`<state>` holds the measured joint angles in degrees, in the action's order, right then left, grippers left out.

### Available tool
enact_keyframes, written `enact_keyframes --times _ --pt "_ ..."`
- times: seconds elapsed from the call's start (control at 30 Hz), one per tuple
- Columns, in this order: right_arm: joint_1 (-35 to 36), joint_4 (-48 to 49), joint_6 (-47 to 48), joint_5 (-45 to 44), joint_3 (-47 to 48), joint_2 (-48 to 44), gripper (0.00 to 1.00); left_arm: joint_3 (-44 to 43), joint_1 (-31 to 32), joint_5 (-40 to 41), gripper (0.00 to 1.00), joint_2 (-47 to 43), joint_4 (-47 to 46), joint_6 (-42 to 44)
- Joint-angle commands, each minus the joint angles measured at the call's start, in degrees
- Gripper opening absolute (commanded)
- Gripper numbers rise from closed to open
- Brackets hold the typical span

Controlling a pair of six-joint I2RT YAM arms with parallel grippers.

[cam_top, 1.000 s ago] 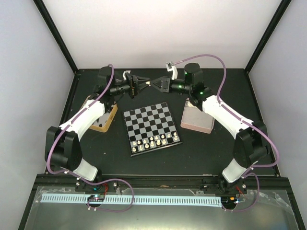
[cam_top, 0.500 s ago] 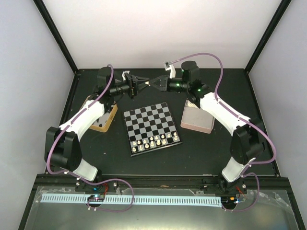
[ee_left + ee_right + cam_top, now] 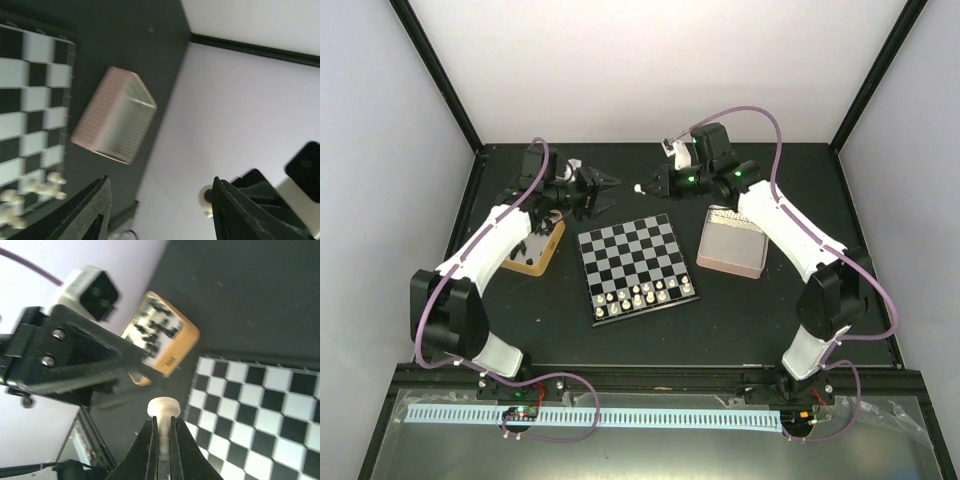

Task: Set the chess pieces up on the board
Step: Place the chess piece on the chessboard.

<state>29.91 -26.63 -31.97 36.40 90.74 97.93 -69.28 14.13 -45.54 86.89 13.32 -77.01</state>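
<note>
The board (image 3: pixel 638 262) lies flat at the table's middle, with cream-white chess pieces (image 3: pixel 642 294) lined up on its two near rows. Above the table behind the board, my right gripper (image 3: pixel 644 186) is shut on one white piece (image 3: pixel 637 187). In the right wrist view its rounded head (image 3: pixel 162 407) sticks out past the closed fingertips (image 3: pixel 162 427). My left gripper (image 3: pixel 610 188) hangs just left of it, open and holding nothing. In the left wrist view the white piece (image 3: pixel 205 197) shows beside the right finger (image 3: pixel 240 210), apart from it.
A pink square tray (image 3: pixel 732 246) sits right of the board. A gold-rimmed tin (image 3: pixel 535 248) holding dark pieces (image 3: pixel 155 327) sits left of it, under the left arm. Pale walls close in the black table on three sides.
The two grippers met tip to tip with the white piece between them. The right one shut on it; the left one opened and drew back to the left.
</note>
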Motion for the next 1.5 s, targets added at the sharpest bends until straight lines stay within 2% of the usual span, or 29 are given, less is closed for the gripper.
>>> enact_keyframes --times 0.0,0.17,0.23,0.43,0.57,0.8,0.93,1.47 --pt "-0.1 -24.1 10.0 -8.1 4.7 2.5 0.01 -2.1 -2.6 10.0 0.59 -3.6 18.7 21.2" --pt "0.7 -40.7 14.6 -14.0 6.3 4.5 0.01 -3.2 -2.8 20.5 0.61 -5.8 25.8 32.9" --pt "1.7 -44.9 15.3 -15.2 6.3 5.1 0.01 -3.3 -2.8 24.2 0.61 -6.7 27.2 35.7" --pt "5.4 -53.8 16.4 -18.7 6.2 6.7 0.01 -3.5 -2.8 28.2 0.62 -7.8 28.9 40.7" --pt "8.4 -55.3 16.5 -19.4 5.1 8.2 0.01 -3.8 -2.8 29.4 0.62 -7.7 29.5 42.7" --pt "12.5 -56.7 15.2 -25.6 6.5 13.8 0.01 -5.6 -2.9 32.8 0.62 -7.0 32.8 45.2" --pt "12.9 -56.1 14.6 -27.8 6.8 16.8 0.01 -6.2 -3.0 33.0 0.62 -6.9 33.4 45.7" --pt "13.3 -52.8 15.2 -27.2 7.4 23.4 0.02 -6.9 -3.2 33.2 0.63 -6.3 34.5 46.5"
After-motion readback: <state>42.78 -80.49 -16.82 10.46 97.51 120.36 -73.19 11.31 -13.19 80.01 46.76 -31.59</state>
